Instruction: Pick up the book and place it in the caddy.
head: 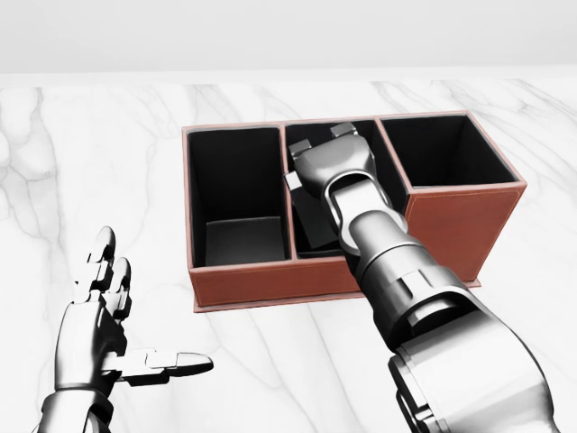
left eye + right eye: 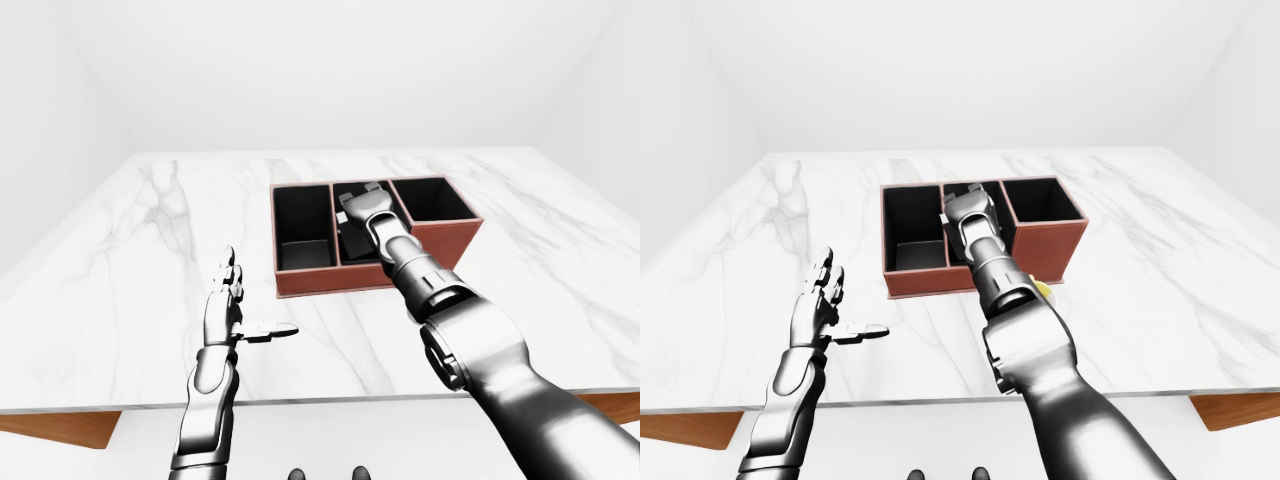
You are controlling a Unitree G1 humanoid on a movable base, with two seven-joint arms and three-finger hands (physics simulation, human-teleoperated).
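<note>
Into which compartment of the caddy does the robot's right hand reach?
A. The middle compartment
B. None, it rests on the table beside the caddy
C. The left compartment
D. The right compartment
A: in the head view the right hand reaches into the middle of the three compartments of the caddy, over a dark object there, while the compartments on either side hold no hand.

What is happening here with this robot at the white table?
A humanoid robot is reaching its right hand down into the middle compartment of a reddish-brown three-compartment caddy on a white marble table. A dark flat object, probably the book, leans inside that compartment below the hand. Whether the fingers grip it cannot be seen. The left hand hangs open above the table, to the left of the caddy, holding nothing. The other two compartments look empty.
</note>
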